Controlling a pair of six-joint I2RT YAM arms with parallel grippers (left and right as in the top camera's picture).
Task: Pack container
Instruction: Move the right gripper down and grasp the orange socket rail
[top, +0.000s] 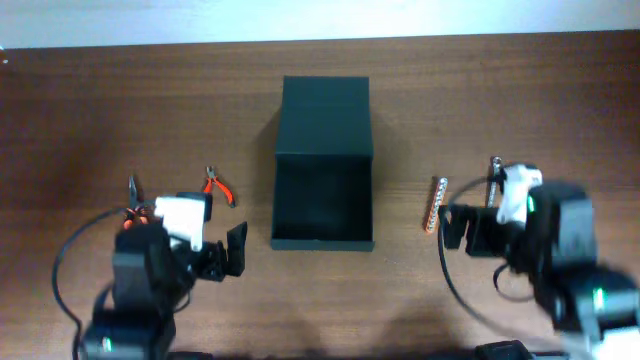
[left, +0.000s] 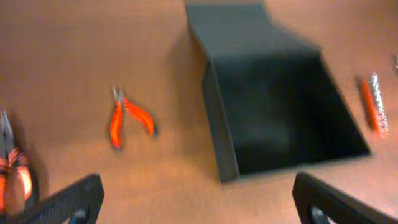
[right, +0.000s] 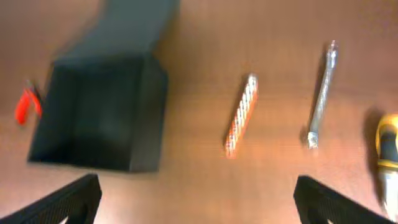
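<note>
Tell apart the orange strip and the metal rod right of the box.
The orange strip is ribbed and orange-edged; the metal rod is plain silver and longer. The strip lies nearer the container; the rod farther right. Both lie flat on the table, roughly parallel.

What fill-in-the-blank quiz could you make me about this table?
1. The container has ___ in it.
2. The bit strip lies on the table to the container's ___.
3. The left gripper and the right gripper are both ___, holding no tool.

Missing words: nothing; right; open.
</note>
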